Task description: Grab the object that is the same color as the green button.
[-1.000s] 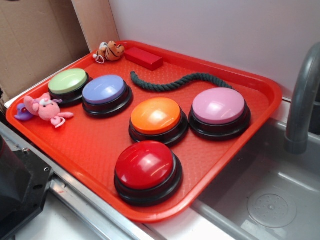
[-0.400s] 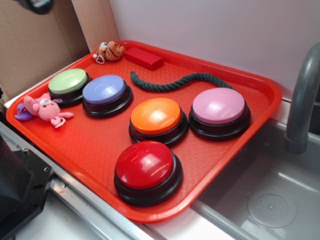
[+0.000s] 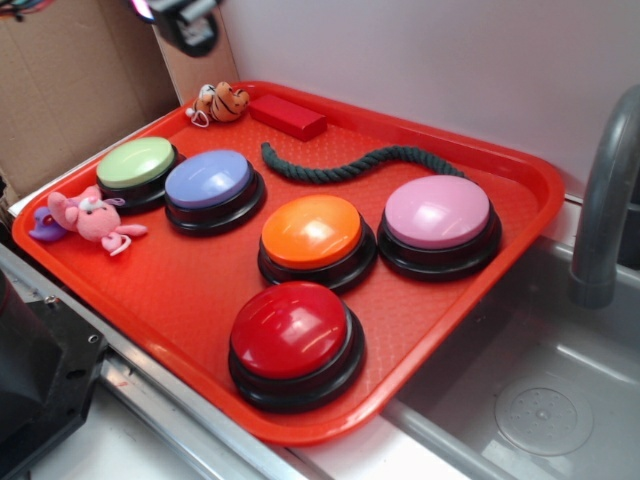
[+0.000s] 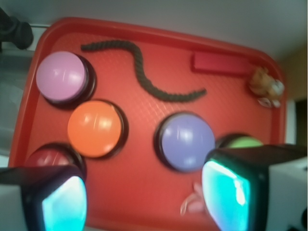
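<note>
Red tray below me, my gripper has just swung in high at eleven o'clock, jaws spread and empty, rope untouched at the tray's twelve o'clock, approach begun.

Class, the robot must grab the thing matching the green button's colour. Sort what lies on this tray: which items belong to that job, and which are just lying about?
Belong to the job:
green rope
green button
claw, high above the tray's back corner

Just lying about:
red block
lavender-blue button
orange button
pink button
red button
tiger toy
pink plush toy
</note>
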Tool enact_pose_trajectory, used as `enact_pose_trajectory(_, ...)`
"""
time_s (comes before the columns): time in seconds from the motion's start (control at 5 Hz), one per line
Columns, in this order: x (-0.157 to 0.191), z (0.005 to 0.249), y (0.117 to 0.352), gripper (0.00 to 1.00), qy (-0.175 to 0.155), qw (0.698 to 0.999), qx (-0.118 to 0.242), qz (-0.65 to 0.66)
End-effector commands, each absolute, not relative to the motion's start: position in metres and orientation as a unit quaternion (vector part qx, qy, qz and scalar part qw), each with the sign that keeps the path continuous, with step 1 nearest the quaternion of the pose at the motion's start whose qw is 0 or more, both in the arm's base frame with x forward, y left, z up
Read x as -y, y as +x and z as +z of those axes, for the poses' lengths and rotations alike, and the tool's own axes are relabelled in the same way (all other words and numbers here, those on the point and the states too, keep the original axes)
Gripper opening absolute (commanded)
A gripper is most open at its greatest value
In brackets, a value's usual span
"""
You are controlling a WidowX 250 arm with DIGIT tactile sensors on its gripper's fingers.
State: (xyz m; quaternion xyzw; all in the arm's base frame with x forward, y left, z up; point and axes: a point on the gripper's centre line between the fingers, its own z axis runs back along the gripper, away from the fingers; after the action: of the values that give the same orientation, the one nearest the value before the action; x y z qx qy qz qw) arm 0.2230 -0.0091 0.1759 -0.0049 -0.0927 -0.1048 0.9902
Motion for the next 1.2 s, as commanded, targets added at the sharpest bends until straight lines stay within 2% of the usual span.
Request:
enact_pose_trajectory(0.0, 0.013, 0.140, 0.274, 1.00, -0.007, 0.987, 0.095, -0.132)
enact_pose_trajectory(0.4, 0.014, 0.095, 0.308, 1.00, -0.006, 0.982, 0.083, -0.169)
enact_pose_trajectory(0.8, 0.010, 0.057, 0.317, 1.00, -0.004, 0.982, 0.062, -0.176)
enact_pose_trajectory(1.0, 0.009, 0.043, 0.322, 1.00, -0.015, 0.983, 0.054, -0.177)
